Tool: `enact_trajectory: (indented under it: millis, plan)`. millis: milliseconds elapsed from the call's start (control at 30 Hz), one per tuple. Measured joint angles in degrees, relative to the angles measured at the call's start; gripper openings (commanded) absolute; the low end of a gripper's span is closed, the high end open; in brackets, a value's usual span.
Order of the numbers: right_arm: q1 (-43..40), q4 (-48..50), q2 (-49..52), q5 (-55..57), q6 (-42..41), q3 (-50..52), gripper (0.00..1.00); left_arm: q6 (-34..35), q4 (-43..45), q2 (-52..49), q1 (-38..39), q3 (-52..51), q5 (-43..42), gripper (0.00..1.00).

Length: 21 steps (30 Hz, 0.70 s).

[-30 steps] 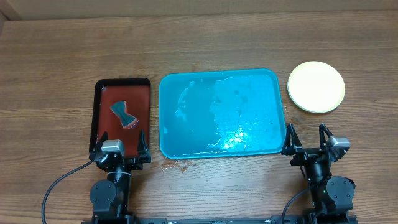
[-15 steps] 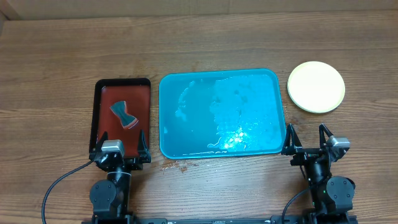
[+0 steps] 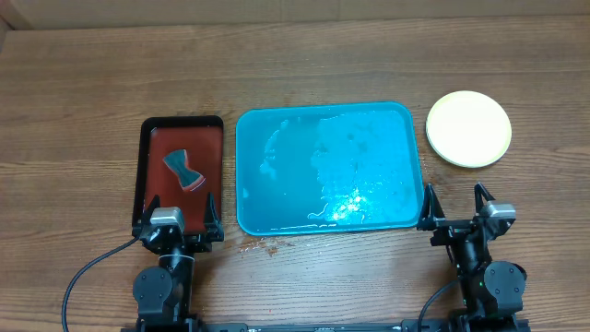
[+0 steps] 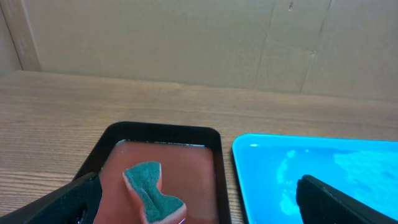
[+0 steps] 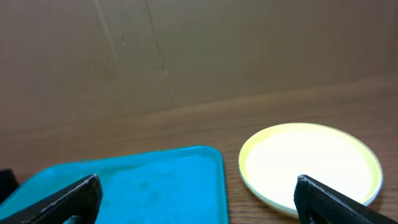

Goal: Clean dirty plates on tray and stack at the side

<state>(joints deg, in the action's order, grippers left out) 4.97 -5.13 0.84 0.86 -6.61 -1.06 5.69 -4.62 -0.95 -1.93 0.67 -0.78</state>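
Seen from overhead, the blue tray lies in the middle of the wooden table, with its long side running from 9 to 3 o'clock, and no plate is on it. Its floor shows pale streaks and a bright glare near the 6 o'clock rim. The plate, with a yellow-green rim and a pale centre, rests on the table just beside the tray's 3 o'clock side and apart from it. How many plates lie under it I cannot tell. The right claw is empty, its two fingers spread apart. The plate is at about 12 o'clock from it, near but not touching, and the tray lies between 9 and 10 o'clock. The right wrist view shows the same plate ahead, partly behind the finger on the right. The left claw is also spread apart and holds nothing. The blue tray is between 2 and 3 o'clock from it. At its 12 o'clock lies a dark red tray with a teal sponge inside.
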Motion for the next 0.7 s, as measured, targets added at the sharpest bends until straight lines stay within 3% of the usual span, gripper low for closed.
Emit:
enact_trajectory:
  millis: [233, 700]
  plan:
    - [0.0, 0.0, 0.0, 0.0, 5.2, 0.0, 1.00, 0.0, 0.0, 0.0, 0.0, 0.0, 0.0, 1.00]
    - [0.0, 0.0, 0.0, 0.0, 6.6, 0.0, 1.00, 0.0, 0.0, 0.0, 0.0, 0.0, 0.0, 1.00]
